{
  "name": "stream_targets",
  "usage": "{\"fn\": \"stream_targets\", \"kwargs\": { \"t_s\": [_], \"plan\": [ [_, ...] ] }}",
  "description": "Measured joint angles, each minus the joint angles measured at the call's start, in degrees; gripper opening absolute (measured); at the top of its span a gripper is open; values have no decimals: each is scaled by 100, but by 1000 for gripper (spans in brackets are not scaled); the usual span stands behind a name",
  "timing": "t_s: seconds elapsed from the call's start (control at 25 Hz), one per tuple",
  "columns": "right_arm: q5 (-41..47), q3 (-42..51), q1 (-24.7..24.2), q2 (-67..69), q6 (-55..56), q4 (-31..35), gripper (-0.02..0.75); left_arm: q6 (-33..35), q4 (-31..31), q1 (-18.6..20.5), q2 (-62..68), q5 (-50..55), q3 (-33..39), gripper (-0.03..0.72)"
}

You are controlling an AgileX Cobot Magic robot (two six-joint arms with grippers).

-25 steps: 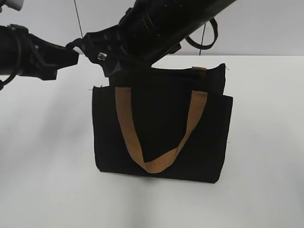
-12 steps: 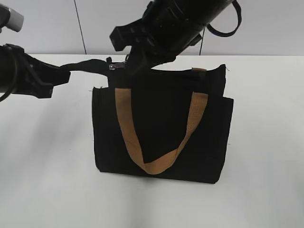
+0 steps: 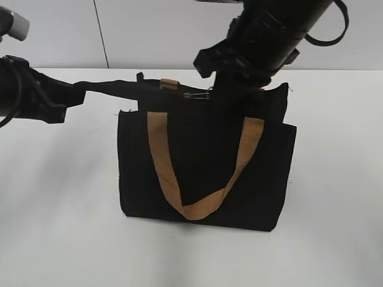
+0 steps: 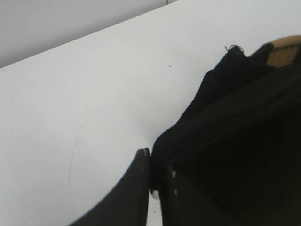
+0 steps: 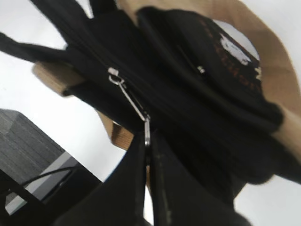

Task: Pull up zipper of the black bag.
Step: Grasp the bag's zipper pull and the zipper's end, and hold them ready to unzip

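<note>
The black bag (image 3: 203, 173) stands upright on the white table, with a tan handle (image 3: 200, 209) hanging down its front. My left gripper (image 3: 75, 95) is shut on the bag's top left corner fabric and holds it stretched out to the left; the left wrist view (image 4: 153, 174) shows black cloth (image 4: 235, 132) pinched between the fingers. My right gripper (image 3: 218, 95) is above the middle of the top edge, shut on the zipper's metal pull tab (image 3: 194, 95). The right wrist view shows the tab (image 5: 134, 106) taut between the slider and the fingertips (image 5: 148, 136).
The white table (image 3: 335, 239) runs around the bag on all sides. A pale wall with a dark vertical seam (image 3: 100, 36) stands behind. The second tan handle (image 3: 169, 84) peeks over the top edge behind the zipper.
My right gripper has moved to the right along the bag's top edge, from the left end to about the middle, drawing the pull tab with it. The left gripper still holds the corner.
</note>
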Motion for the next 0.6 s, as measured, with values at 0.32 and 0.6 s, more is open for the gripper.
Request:
{"fn": "stream_targets", "kwargs": {
  "t_s": [0.32, 0.6],
  "plan": [
    [557, 0, -281, -331, 5, -628, -15, 0, 0, -5, 0, -39, 0, 20],
    [657, 0, -436, -401, -15, -1146, -15, 0, 21, -18, 0, -82, 0, 20]
  ]
}}
